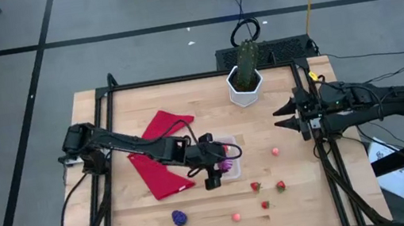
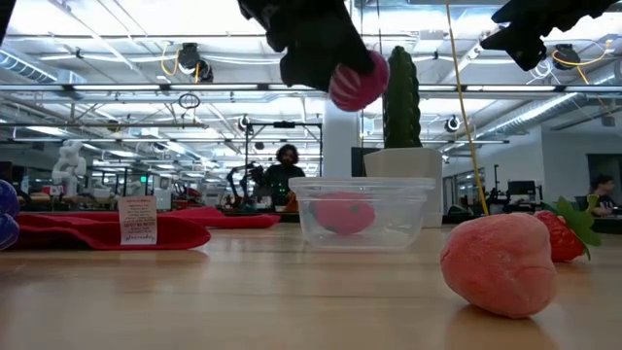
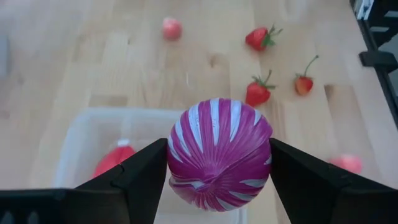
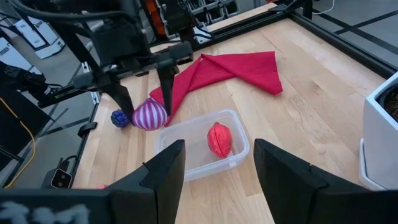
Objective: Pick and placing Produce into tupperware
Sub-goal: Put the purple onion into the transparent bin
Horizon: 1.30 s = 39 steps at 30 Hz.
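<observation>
My left gripper (image 1: 220, 162) hovers over the clear tupperware (image 1: 235, 174), shut on a purple-and-white striped toy vegetable (image 3: 217, 152). In the low view the striped vegetable (image 2: 358, 80) hangs well above the tupperware (image 2: 362, 212). A red toy piece (image 4: 219, 140) lies on the tupperware's floor. More produce rests on the wooden table: strawberries (image 1: 256, 187) (image 1: 280, 185) (image 1: 265, 205), pink pieces (image 1: 275, 151) (image 1: 236, 217) and a purple cluster (image 1: 178, 217). My right gripper (image 1: 287, 116) waits open, raised at the table's right edge. My left gripper pinches the striped vegetable at its widest part (image 3: 180, 155) between the two fingers (image 3: 140, 177), one on each side. The fingers come from above, slanting down. The vegetable is lifted clear, above the tupperware's open top.
A red cloth (image 1: 162, 155) lies just left of the tupperware. A white hexagonal pot with a green cactus (image 1: 246, 82) stands at the far edge. Bare wood lies between the tupperware and the right arm. People and equipment show in the room behind.
</observation>
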Tool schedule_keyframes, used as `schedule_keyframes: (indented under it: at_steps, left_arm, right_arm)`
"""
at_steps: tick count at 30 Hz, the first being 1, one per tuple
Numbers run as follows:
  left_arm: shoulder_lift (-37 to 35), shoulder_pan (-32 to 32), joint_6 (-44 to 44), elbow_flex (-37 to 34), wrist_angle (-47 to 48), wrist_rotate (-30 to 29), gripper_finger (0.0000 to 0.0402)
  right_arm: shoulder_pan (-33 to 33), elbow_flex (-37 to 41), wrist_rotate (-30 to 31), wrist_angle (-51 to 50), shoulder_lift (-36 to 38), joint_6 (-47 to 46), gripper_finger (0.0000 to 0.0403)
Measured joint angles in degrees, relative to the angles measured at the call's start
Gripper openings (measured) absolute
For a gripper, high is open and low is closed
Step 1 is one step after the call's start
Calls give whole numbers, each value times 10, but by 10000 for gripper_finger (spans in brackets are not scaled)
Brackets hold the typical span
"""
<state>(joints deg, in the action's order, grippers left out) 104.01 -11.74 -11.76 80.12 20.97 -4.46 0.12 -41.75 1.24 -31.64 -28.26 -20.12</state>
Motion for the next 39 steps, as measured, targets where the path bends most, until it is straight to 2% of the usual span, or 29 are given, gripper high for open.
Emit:
schedule_keyframes:
  at_steps: [15,25,31,35,39]
  left_arm:
    - [23,2,5,7,18,18,269]
    - [90,4,46,142,176,-28,269]
    - [150,5,44,218,251,-31,269]
    - [168,5,41,249,283,-31,269]
    - [169,6,22,251,289,-31,269]
  right_arm:
    - [0,0,0,1,-9,15,185]
    - [0,0,2,6,-9,35,185]
    - [-1,0,2,17,-5,82,185]
    - [-1,0,4,31,-3,109,185]
    - [-1,0,5,42,-2,125,185]
